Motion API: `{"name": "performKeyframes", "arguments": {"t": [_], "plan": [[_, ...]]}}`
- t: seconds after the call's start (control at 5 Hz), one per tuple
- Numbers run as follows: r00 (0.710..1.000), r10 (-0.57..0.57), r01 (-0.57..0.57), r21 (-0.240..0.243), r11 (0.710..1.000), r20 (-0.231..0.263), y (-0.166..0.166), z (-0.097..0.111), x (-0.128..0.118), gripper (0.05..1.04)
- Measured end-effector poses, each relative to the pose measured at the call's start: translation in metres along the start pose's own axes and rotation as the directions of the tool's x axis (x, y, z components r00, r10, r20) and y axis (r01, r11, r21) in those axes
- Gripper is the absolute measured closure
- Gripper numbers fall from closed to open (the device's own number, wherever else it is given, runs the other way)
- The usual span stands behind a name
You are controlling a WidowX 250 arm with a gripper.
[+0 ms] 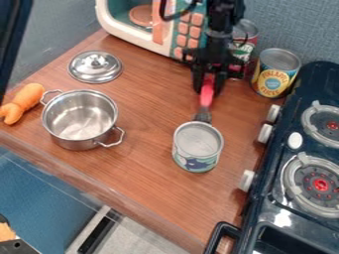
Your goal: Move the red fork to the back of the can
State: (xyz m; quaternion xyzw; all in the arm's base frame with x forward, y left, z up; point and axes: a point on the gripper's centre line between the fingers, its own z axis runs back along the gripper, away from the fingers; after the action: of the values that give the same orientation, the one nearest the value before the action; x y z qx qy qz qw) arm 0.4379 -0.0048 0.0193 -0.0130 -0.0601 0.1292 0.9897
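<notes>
The black gripper (208, 85) hangs down at the upper middle of the camera view, over the upper end of the red fork's handle. The red fork (206, 95) lies lengthwise in the view, its red handle toward the microwave and its dark grey head toward the can. An open-looking can (197, 145) with a pale top and a blue-green label stands upright below the fork's head. The fork's head is right behind the can's rim; whether they touch, I cannot tell. Part of the handle's upper end is hidden by the gripper.
A steel pot (79, 119) and its lid (95, 66) are at the left, beside an orange carrot-like toy (25, 101). A toy microwave (139, 30) stands behind. A yellow-labelled can (274, 74) and a red-and-green can (244, 47) are at the back right, near the dark stove (291, 168).
</notes>
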Motion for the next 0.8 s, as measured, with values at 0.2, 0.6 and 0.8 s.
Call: {"name": "performKeyframes", "arguments": {"t": [0.2, 0.6, 0.8], "plan": [[1.000, 0.007, -0.007, 0.016, 1.000, 0.008, 0.002, -0.002, 0.000, 0.580], [0.999, 0.023, -0.022, 0.041, 0.999, -0.022, 0.002, -0.005, -0.006, 0.081], [0.999, 0.025, -0.024, 0.018, 1.000, -0.036, 0.000, 0.001, -0.013, 0.084]]}}
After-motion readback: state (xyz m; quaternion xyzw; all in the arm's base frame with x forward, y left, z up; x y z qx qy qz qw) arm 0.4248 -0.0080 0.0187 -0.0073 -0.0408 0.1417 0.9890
